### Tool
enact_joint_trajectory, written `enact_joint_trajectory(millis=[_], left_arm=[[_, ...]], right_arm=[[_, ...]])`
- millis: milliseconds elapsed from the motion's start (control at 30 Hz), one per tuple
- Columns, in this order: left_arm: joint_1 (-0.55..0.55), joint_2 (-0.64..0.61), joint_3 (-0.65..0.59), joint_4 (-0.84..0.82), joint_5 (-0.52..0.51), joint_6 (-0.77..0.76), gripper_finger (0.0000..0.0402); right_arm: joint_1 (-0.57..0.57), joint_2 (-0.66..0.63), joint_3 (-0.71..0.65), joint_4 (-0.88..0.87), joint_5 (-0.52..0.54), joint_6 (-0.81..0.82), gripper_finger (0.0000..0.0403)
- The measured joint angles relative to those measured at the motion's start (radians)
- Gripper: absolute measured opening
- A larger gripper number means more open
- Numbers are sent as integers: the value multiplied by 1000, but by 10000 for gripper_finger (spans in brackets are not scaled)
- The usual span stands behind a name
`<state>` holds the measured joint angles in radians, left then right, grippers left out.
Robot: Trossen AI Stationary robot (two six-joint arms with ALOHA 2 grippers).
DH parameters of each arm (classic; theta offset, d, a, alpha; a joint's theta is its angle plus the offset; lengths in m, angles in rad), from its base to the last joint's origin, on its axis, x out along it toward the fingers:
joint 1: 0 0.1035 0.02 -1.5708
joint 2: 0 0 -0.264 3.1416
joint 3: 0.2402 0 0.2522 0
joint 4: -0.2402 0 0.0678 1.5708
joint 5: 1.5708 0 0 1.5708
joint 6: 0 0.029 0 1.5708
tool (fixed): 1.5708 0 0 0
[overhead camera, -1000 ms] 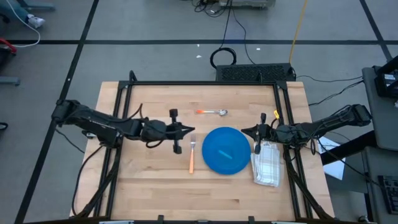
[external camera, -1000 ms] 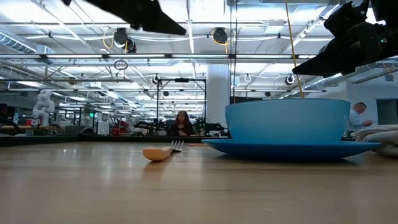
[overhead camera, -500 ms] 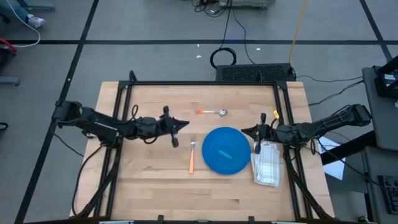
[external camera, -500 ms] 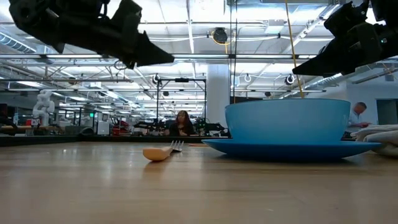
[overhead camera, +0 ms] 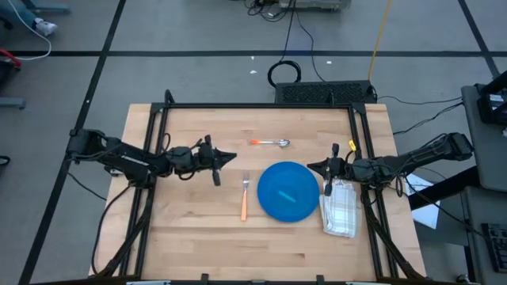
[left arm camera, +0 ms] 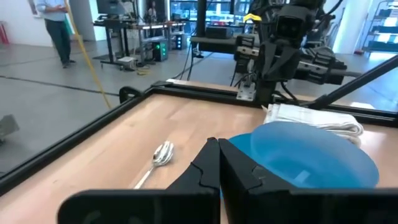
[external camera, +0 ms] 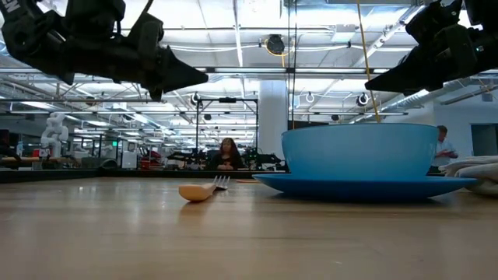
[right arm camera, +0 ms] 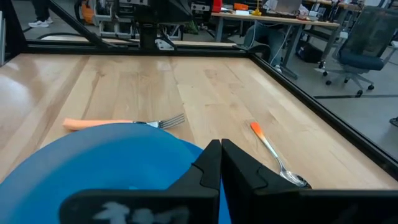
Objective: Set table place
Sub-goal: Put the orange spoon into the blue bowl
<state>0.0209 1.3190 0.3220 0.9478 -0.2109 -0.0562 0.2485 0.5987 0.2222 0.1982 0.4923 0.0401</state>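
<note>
Table (overhead camera: 198, 237) holds a blue plate (overhead camera: 288, 191) half-hiding the napkin (external camera: 478, 173); both empty grippers (overhead camera: 232, 157) (overhead camera: 310, 167) hover closed.

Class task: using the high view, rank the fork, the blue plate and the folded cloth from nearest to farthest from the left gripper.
From the left gripper:
1. Fork, just toward the table's near edge from it.
2. Blue plate, right of the fork.
3. Folded cloth, at the table's right edge under the right gripper.

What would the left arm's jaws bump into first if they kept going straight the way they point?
Probably the blue plate. The shut left gripper hangs above the table, pointing toward the plate's far edge and the right gripper. It may pass over the plate; depth is hard to judge.
</note>
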Motion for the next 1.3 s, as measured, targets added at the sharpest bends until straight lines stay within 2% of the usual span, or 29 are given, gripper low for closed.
enact_joint_trajectory(millis=[500, 833, 1067, 1167, 1300], left_arm=[[6, 0, -2, -21, -7, 29, 3], [6, 0, -2, -119, -8, 91, 7], [6, 0, -2, 11, -9, 315, 22], [6, 0, -1, 56, -12, 315, 23], [6, 0, -1, 25, -27, 299, 23]], right_arm=[[0, 0, 0, -8, 0, -2, 0], [0, 0, 0, -23, 0, -37, 0], [-7, 0, -1, 141, 26, -152, 0], [-24, -1, -1, 194, 66, -135, 0], [-56, 5, -1, 172, 113, -100, 2]])
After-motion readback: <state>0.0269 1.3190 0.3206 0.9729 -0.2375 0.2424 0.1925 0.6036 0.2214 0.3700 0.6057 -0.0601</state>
